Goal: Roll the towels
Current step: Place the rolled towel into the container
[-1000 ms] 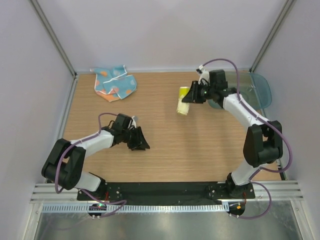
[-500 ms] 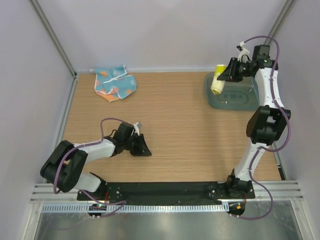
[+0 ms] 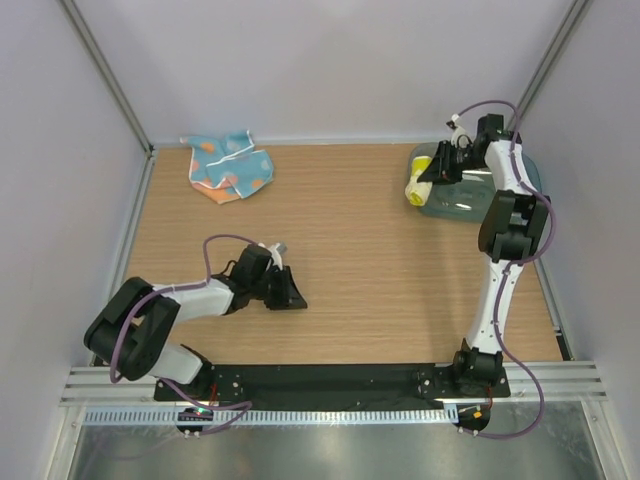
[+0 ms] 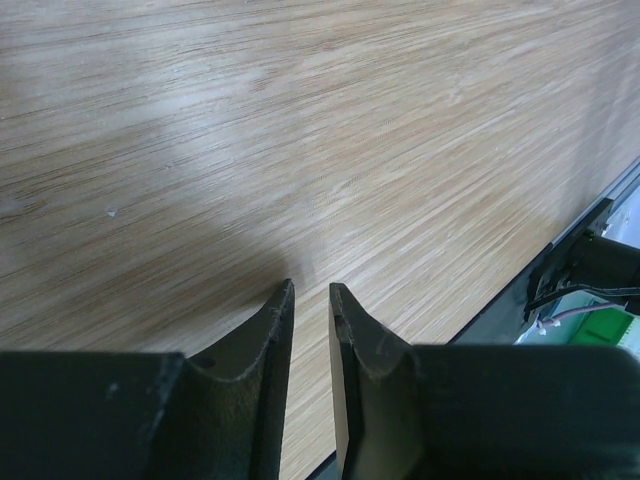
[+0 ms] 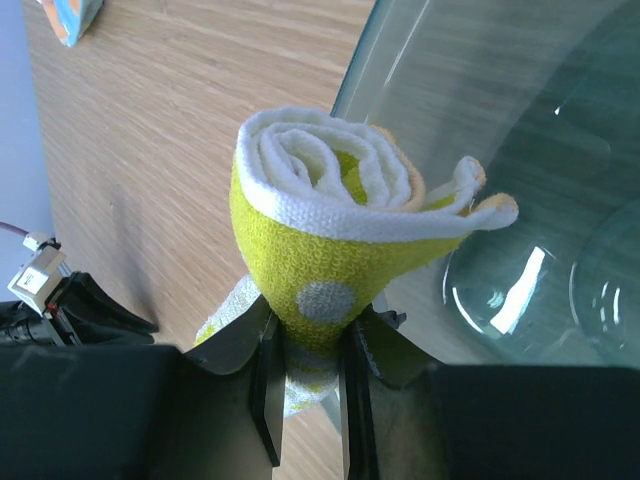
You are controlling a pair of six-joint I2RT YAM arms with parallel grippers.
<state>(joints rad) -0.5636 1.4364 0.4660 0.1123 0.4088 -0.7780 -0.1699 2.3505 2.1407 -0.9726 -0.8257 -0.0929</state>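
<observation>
Rolled towel (image 3: 418, 186): yellow-green with white dots and a white inner face, wound into a spiral (image 5: 330, 240); it sits in the upper right of the top view, at the left rim of the bin; a loose end hangs below the roll in the right wrist view; whether it touches the rim I cannot tell

Right pincer (image 3: 434, 174): closed on the rolled towel, the two fingers pressing the lower part of the roll from either side (image 5: 310, 335); the arm reaches up along the right side of the frame

Bin (image 3: 470, 203): translucent blue-green, in the upper right corner of the table; its curved rim and glossy floor fill the right half of the right wrist view (image 5: 520, 140)

Left pincer (image 3: 288, 296): low over the table in the lower left of the top view, well apart from both towels; fingers drawn almost together with only a thin slit between them (image 4: 310, 290); nothing between them

Loose towel (image 3: 230, 167): blue with orange spots and white edging, crumpled in the upper left corner of the table; a scrap of it shows at the top left of the right wrist view (image 5: 72, 14)

Table (image 3: 380, 280): light wood grain; bare boards under the left pincer (image 4: 300, 120)
</observation>
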